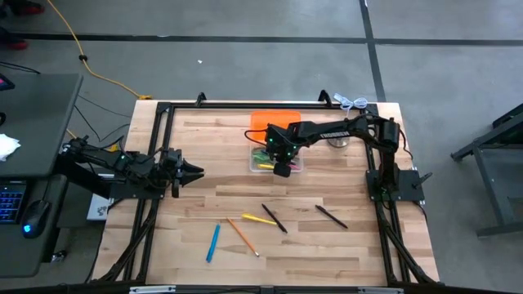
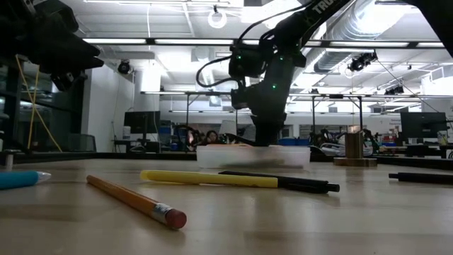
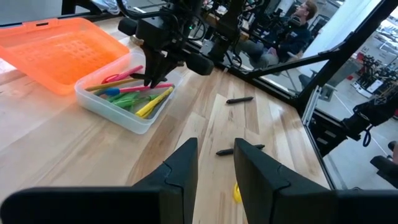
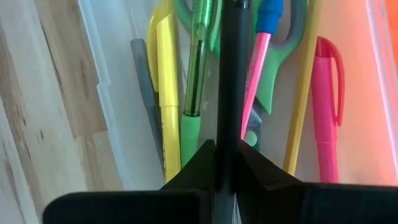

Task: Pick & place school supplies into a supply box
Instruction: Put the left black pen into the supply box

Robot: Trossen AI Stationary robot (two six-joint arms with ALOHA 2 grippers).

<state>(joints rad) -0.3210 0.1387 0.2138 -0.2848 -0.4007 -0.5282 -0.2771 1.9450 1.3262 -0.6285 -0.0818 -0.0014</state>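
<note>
The clear supply box [image 1: 275,161] stands at the table's far middle beside its orange lid [image 1: 274,121]. It holds several supplies: yellow, green and pink pens and green-handled scissors [image 4: 283,50]. My right gripper [image 1: 282,169] hangs over the box's near end, pointing steeply down, shut on a black pen [image 4: 233,62]. My left gripper [image 1: 194,171] waits open at the table's left side, with nothing between its fingers [image 3: 186,168]. More supplies lie flat on the near half of the table: two black pens [image 1: 274,218], a yellow pen [image 1: 258,219], an orange pencil [image 1: 243,237] and a blue pen [image 1: 213,242]. My right gripper pinches the black pen's shaft [image 4: 231,134] between its two fingers. The fingers come from above, slanting steeply down. The pen runs on ahead of them, along the box and over the supplies in it. Whether its far end rests on them I cannot tell.
A small metal bell-shaped object [image 2: 354,145] stands to the right of the box. The table's black frame rails run along its left and right edges. Bare wood lies between my left gripper and the box.
</note>
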